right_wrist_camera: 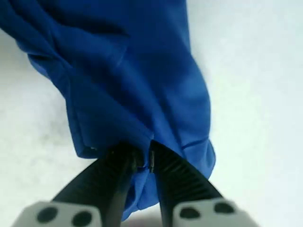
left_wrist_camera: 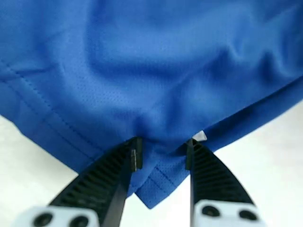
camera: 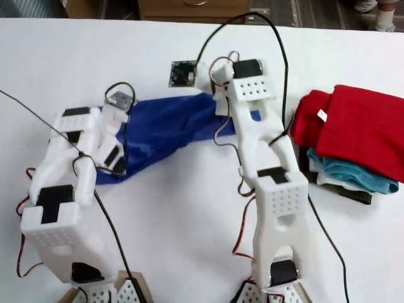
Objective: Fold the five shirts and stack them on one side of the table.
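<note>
1. High view: the royal-blue mesh sports shirt (camera: pixel 164 129) lies as a long rumpled band on the white table (camera: pixel 189 214), slanting between the two arms and not yet folded.
2. Well apart from it, at one side of the table, a red cotton shirt (camera: pixel 366 123) tops a stack. A teal shirt (camera: pixel 353 177) is below it, with paler and darker cloth under that.
3. The left gripper (left_wrist_camera: pixel 162 155) sits at the hemmed edge of the blue cloth. Its black ribbed fingers are parted with the stitched hem lying between them, not clamped together.
4. The right gripper (right_wrist_camera: pixel 144 161) is at the opposite end of the band. Its fingers are pressed almost together, pinching a bunched fold of blue fabric.
5. The blue shirt's fine perforated knit and soft, deep creases suggest it is light, limp and rather slick. It will probably sag and slide rather than hold a shape, and a thin pinch could slip out.
6. The double-stitched hem and the seamed corners look like the best places to take hold, since the cloth is thicker there and gives the ribbed fingers something to bite. A grip in mid-panel would likely gather only loose slack.
7. The colour is an even, saturated blue with a faint sheen. The stitching lines run parallel along the edge, and the visible faces are plain.
</note>
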